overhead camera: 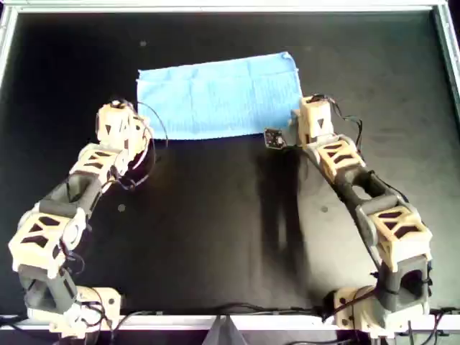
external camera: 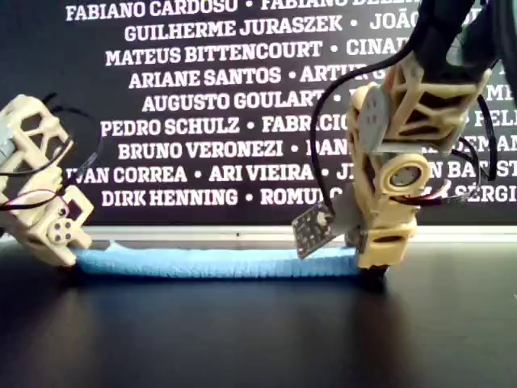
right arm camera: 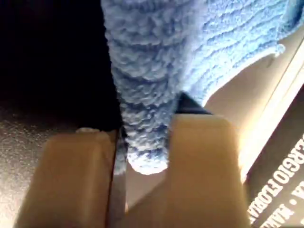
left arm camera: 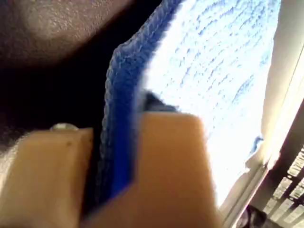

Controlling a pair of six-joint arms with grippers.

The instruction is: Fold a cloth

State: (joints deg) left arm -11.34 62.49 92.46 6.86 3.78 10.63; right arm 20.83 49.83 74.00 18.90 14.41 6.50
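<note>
The light-blue cloth (overhead camera: 219,93) lies as a wide doubled rectangle at the back middle of the black table in the overhead view. In the exterior view the cloth (external camera: 218,263) is a low flat band. My left gripper (overhead camera: 140,131) sits at its near corner on the overhead view's left, shut on the cloth's doubled edge (left arm camera: 118,95), which runs between the tan fingers (left arm camera: 171,166). At the near corner on the overhead view's right, my right gripper (overhead camera: 297,126) is shut on the cloth (right arm camera: 152,71), pinched between its fingers (right arm camera: 204,166). Both grippers (external camera: 69,257) (external camera: 371,271) stay low at table level.
A small circuit board (overhead camera: 274,137) hangs beside the right wrist. The table's metal frame (overhead camera: 445,57) runs along the back and sides. A dark banner with white names (external camera: 202,105) stands behind the table in the exterior view. Bare black tabletop (overhead camera: 215,230) lies between the arms.
</note>
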